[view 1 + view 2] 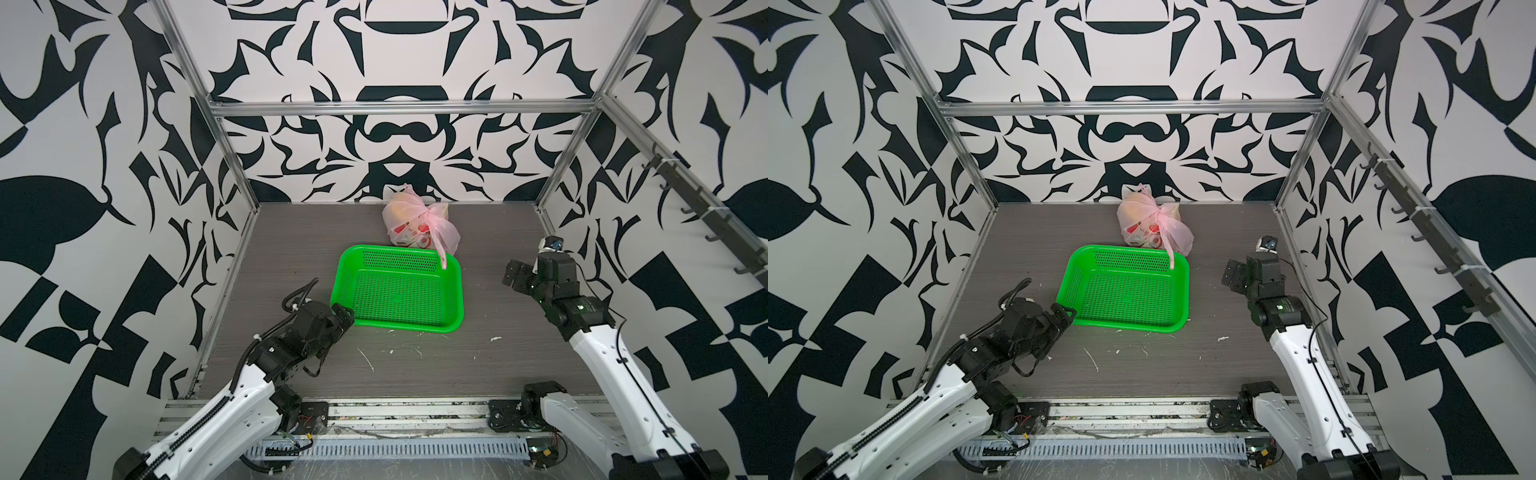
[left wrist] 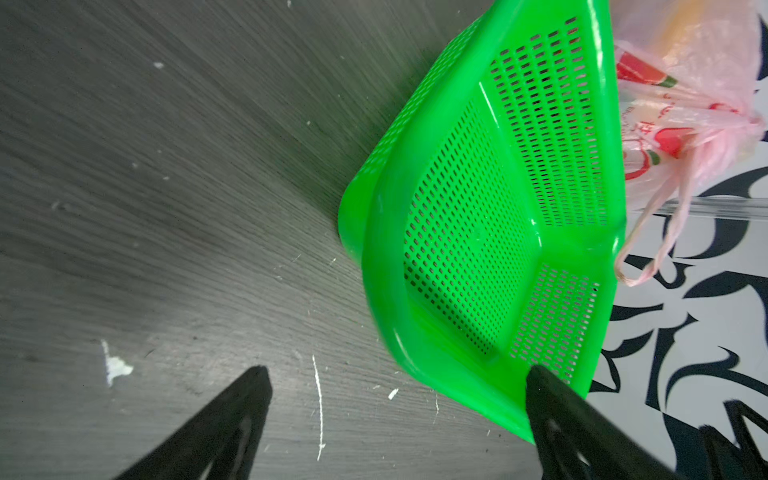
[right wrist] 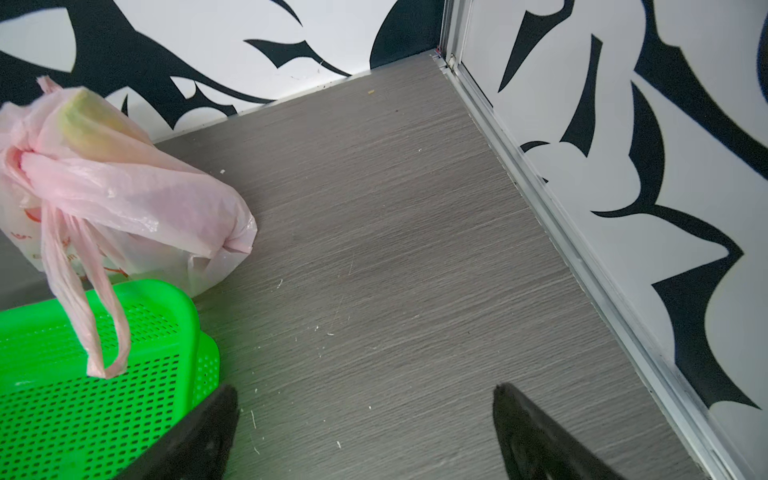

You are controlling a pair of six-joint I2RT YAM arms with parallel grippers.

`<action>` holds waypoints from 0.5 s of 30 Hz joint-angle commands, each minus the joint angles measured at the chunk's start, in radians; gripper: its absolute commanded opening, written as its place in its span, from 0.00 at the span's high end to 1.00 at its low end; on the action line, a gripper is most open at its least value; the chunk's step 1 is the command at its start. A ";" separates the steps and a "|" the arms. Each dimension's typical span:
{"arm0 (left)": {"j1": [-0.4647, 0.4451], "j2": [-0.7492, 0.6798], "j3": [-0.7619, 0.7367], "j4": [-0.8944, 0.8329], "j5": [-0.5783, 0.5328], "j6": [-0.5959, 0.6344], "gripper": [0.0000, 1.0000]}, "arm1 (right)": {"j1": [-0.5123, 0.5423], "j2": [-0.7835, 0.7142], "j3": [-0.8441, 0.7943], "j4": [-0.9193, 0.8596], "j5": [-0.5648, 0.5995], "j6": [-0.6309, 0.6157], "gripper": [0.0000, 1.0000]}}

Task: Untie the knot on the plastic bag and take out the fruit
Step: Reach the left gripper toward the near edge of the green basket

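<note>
Grey wood-grain tabletop (image 1: pixel 498 365), flecked with white scraps and boxed in by black-and-white patterned walls (image 1: pixel 395 137), fills both top views. The plastic bag (image 1: pixel 409 226) sits at the back near the rear wall, just behind the green perforated basket (image 1: pixel 338 282). Its knot (image 1: pixel 428 214) is not yet undone, and one handle loop (image 1: pixel 440 253) drapes over the basket's far rim. The left gripper (image 1: pixel 344 316) hovers by the basket's near corner and the right gripper (image 1: pixel 517 276) hangs off to the basket's side, both well apart from the bag. From the left wrist I see my two black fingers (image 2: pixel 232 415) spread wide with nothing between them, one over the basket corner, and the bag (image 2: pixel 685 104) beyond the far rim. From the right wrist the jaws are likewise spread and empty over bare table. The bag (image 3: pixel 145 199) lies close by, with the knot (image 3: pixel 20 160) bunched tight and yellow-green fruit (image 3: pixel 87 120) showing through the film. I judge that film thin, soft, slippery and easy to tear, while the fruit inside should weigh it down yet bruise if squeezed. I'd pinch the dangling handle loop (image 3: pixel 83 311) with one gripper and the gathered neck under the knot with the other, keeping off the fruit.
</note>
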 commanded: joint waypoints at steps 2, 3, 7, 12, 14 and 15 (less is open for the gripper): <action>-0.079 0.084 0.049 0.046 -0.086 -0.089 0.01 | 0.004 -0.007 0.049 -0.024 -0.009 -0.025 0.06; -0.093 0.110 0.059 0.048 -0.095 -0.095 0.01 | 0.003 -0.008 0.051 -0.024 -0.008 -0.029 0.07; -0.112 0.207 0.074 0.109 -0.091 -0.103 0.01 | 0.003 -0.007 0.057 -0.024 -0.010 -0.041 0.09; -0.132 0.322 0.085 0.213 -0.096 -0.117 0.00 | 0.003 -0.002 0.049 -0.016 -0.024 -0.049 0.10; -0.136 0.369 0.101 0.237 -0.093 -0.117 0.01 | 0.003 -0.002 0.046 -0.014 -0.026 -0.054 0.11; -0.137 0.394 0.109 0.250 -0.091 -0.117 0.02 | 0.003 -0.002 0.044 -0.014 -0.026 -0.055 0.11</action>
